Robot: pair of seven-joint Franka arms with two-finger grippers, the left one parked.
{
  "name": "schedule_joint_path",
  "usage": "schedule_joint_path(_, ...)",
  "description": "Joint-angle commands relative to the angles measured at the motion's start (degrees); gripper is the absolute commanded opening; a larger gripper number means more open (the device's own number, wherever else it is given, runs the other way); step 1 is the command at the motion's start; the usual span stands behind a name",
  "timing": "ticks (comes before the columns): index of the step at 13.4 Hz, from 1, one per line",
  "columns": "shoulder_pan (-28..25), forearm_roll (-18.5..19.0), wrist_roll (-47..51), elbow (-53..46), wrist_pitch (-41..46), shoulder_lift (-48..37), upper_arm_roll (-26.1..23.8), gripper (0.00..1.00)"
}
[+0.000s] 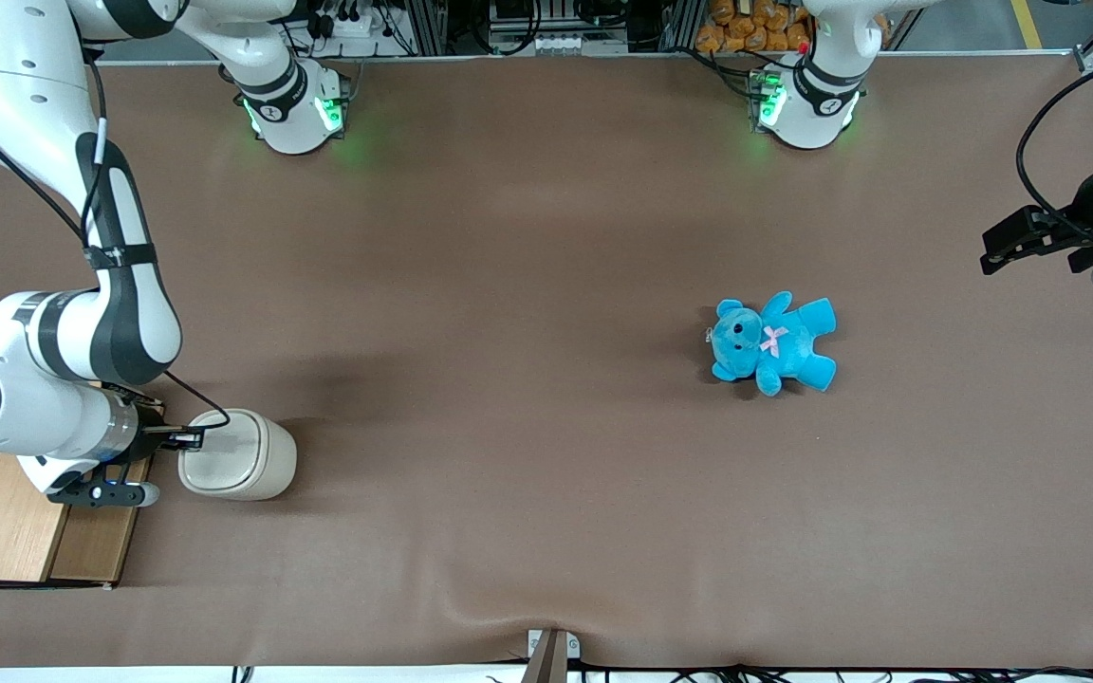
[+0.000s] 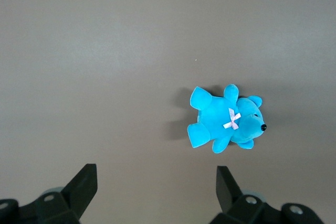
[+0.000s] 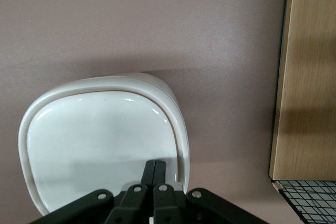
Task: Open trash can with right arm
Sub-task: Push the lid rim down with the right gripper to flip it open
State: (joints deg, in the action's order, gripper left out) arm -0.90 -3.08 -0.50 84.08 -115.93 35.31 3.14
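You are seeing the right arm [image 1: 82, 313] bending low at its own end of the table [image 1: 527, 237], and its gripper [image 3: 154, 174] is hanging just above the trash can [image 1: 241, 455]. The 2 fingers [image 3: 149, 171] are pressing together with no gap between them, and their tips are lying over the flat white lid [image 3: 100, 145] close to its edge; whether they are touching the lid, you cannot tell. The trash can is standing on the brown table just beside the wooden box [image 1: 25, 522] with its wire mesh [image 3: 310, 200]. The blue teddy [image 1: 774, 341] is lying well apart, toward the parked arm's end.
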Motion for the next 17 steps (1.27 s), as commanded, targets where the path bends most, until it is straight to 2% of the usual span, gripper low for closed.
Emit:
schedule_joint_path(1, 0.0, -0.5, -0.8, -0.6, 0.5, -1.1, -0.1, 0.00)
schedule_joint_path(6, -0.1, 0.1, -1.0, -0.9, 4.4, -8.3, -0.1, 0.00)
schedule_joint_path(11, 0.0, 0.4, -0.4, -0.9, 16.6, -17.6, 0.2, 0.00)
schedule_joint_path(13, 0.1, 1.7, -0.4, -0.6, 21.6, -21.6, 1.1, 0.00)
schedule_joint_path(17, 0.2, 1.9, -0.3, -0.6, 30.7, -30.1, 3.2, 0.00)
